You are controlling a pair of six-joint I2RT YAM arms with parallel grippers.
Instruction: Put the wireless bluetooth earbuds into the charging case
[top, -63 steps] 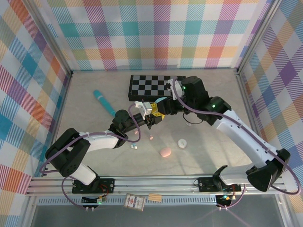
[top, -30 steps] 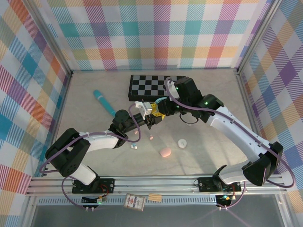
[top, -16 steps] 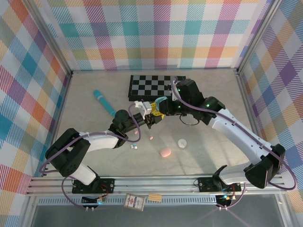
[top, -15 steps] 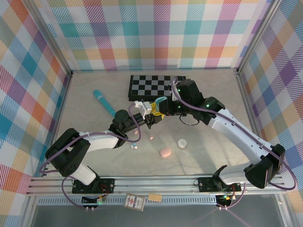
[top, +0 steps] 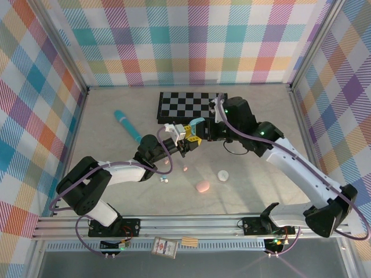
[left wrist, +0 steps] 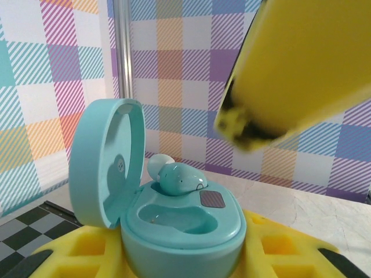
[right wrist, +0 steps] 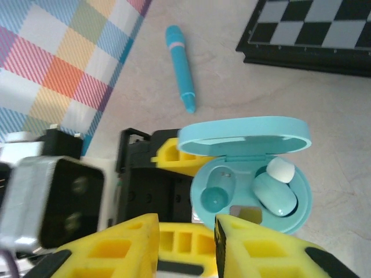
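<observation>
Beige tabletop [top: 104,133] under plaid walls [top: 197,40]; left gripper [top: 185,142] clamped open teal charging case [right wrist: 243,139]; one teal earbud [right wrist: 275,196] seated inside; right gripper [right wrist: 186,236] just beside, fingers slightly parted, seemingly empty.

At the centre of the frame the left gripper [top: 186,142] and the right gripper [top: 206,133] are seen close together, with the teal charging case [top: 196,123] between them. A chessboard [top: 191,106] is seen just above. A teal pen [top: 127,126] is seen to the left, and a pink case [top: 202,186], a white case [top: 223,174] and tiny earbuds [top: 164,180] on the table [top: 261,116] below.
</observation>
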